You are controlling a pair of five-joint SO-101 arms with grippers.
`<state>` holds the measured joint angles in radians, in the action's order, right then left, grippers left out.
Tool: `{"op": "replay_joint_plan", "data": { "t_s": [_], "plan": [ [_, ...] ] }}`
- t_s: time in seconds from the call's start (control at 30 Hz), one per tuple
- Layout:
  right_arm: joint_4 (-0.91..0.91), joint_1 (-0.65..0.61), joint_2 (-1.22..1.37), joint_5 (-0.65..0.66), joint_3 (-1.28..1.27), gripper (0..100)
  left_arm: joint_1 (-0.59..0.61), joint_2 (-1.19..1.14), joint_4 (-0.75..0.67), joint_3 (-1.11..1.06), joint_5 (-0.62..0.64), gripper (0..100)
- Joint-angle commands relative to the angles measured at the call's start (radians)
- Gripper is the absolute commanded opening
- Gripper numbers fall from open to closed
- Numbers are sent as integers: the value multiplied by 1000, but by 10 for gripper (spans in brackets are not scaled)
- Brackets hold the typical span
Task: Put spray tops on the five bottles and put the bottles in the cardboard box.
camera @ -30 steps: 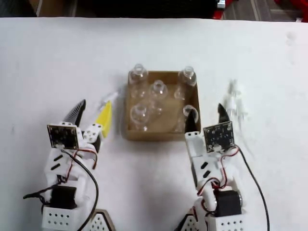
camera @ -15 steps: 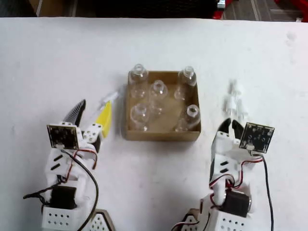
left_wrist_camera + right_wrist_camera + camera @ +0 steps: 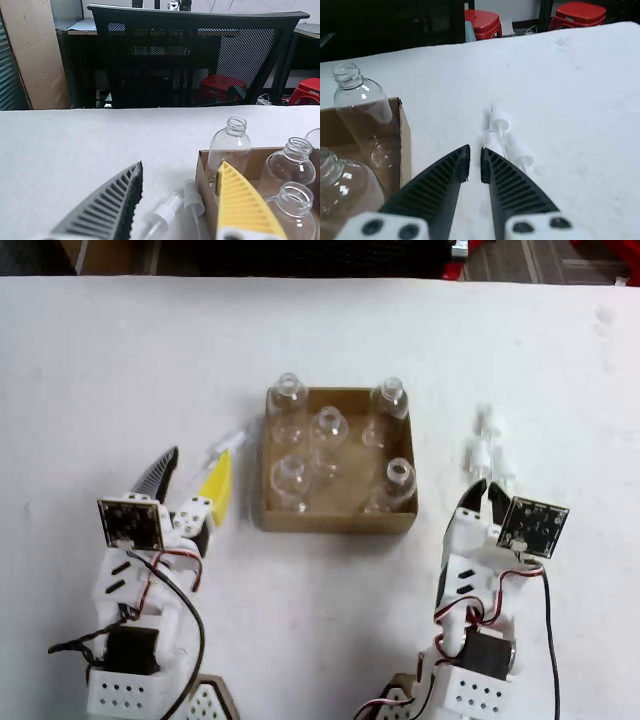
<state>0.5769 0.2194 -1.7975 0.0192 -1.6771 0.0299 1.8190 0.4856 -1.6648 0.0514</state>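
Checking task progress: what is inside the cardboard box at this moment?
Five clear bottles stand upright inside the cardboard box, necks open and uncapped. Spray tops lie on the table outside it. In the right wrist view the far bottle's base shows inside the box.

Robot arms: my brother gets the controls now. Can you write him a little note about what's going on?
Left gripper: open and empty. White plastic spray tops lie on the table just ahead of its fingers, left of the box.
Right gripper: nearly shut and empty, pointing at a second cluster of spray tops right of the box.
Five clear plastic bottles stand in the brown cardboard box.
Done: the bottles are in the box.
Left: no bottle has a top yet, so fit all five.
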Motion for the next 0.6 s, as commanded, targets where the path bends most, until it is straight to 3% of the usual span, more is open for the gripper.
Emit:
{"op": "replay_joint_plan", "data": {
  "t_s": [0.0,0.23,0.4,0.57],
  "plan": [
    [-33,15,-2,-6,-14,21,12,12,-40,23,-17,222],
    [-27,12,1,-6,-14,21,71,12,-57,109,-75,222],
    [-16,12,1,-5,-14,22,79,10,-18,206,-267,222],
    [-18,12,-1,-5,-14,22,156,10,157,333,-460,222]
  ]
}}
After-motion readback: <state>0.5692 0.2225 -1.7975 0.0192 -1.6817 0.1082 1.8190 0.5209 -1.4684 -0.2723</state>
